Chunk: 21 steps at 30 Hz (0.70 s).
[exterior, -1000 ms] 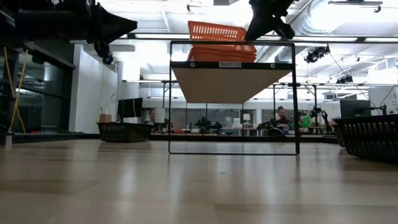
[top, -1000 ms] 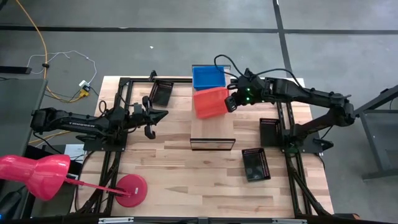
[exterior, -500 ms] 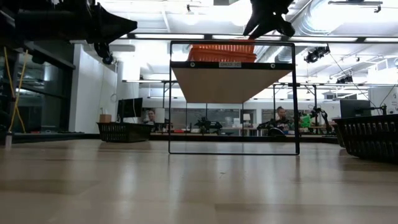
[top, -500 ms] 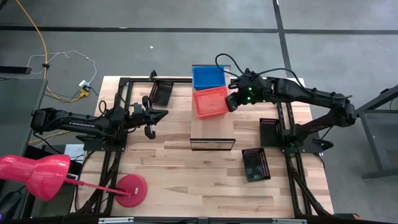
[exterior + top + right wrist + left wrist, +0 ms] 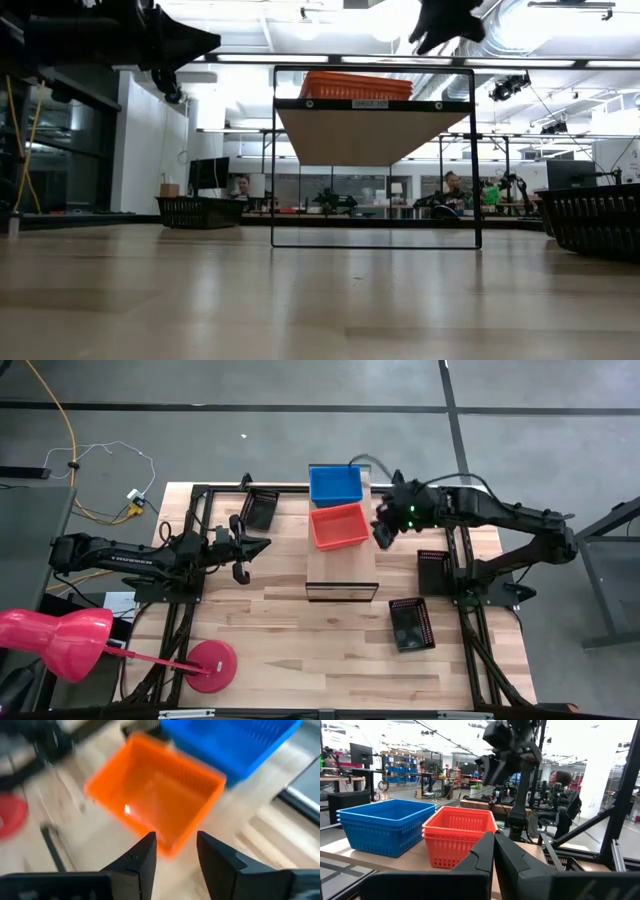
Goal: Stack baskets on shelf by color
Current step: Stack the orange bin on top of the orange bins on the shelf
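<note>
The shelf (image 5: 342, 572) stands mid-table. On its board sit a blue basket stack (image 5: 335, 484) at the far end and a red-orange basket stack (image 5: 339, 525) beside it. Both stacks rest on their bottoms, as the left wrist view shows for the blue (image 5: 385, 825) and the red-orange (image 5: 457, 837). My right gripper (image 5: 383, 532) is open and empty, just right of and above the red-orange stack (image 5: 155, 810). My left gripper (image 5: 255, 547) is shut and empty, waiting left of the shelf.
Black baskets lie on the tabletop: one at the far left (image 5: 260, 508), one at the right (image 5: 436, 570), one nearer at the right (image 5: 411, 623). A pink lamp-like object (image 5: 60, 640) with a red base (image 5: 210, 665) stands at the near left.
My right gripper has lowered a tilted red-orange basket onto the red-orange stack on the shelf, where it now sits level. The gripper has let go and drawn back toward the table's right edge and a little up.
</note>
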Motion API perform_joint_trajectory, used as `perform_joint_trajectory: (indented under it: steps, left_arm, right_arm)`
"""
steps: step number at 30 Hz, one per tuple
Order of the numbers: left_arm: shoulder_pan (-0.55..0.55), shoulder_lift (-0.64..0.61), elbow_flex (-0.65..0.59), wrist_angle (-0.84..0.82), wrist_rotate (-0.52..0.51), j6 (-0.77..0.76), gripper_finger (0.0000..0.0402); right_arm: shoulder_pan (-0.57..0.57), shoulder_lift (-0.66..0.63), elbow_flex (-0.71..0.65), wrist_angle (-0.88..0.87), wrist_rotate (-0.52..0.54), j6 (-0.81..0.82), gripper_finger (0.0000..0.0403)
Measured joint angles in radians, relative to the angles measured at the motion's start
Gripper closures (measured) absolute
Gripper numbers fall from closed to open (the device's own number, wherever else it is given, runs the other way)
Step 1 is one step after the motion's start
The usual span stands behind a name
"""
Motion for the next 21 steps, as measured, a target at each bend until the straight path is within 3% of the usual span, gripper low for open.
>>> perform_joint_trajectory:
  steps: [5,8,12,15,21]
  left_arm:
    - [0.000,0.000,0.000,-0.006,0.001,-0.004,0.0401]
    - [0.000,0.000,0.000,-0.006,0.002,-0.053,0.0402]
    - [-0.024,0.022,0.000,0.000,0.017,-0.078,0.0401]
    - [-0.053,0.080,0.017,0.015,-0.014,-0.095,0.0401]
    - [-0.105,0.317,0.155,0.002,-0.017,-0.131,0.0401]
  right_arm:
    - [0.105,0.001,-0.003,-0.100,0.015,0.002,0.0344]
    - [0.178,-0.008,-0.075,-0.080,0.034,0.000,0.0392]
    - [0.247,-0.053,-0.222,-0.055,0.055,0.002,0.0385]
    - [0.275,-0.138,-0.329,0.078,0.107,0.000,0.0398]
    - [0.275,-0.301,-0.474,0.252,0.191,-0.023,0.0397]
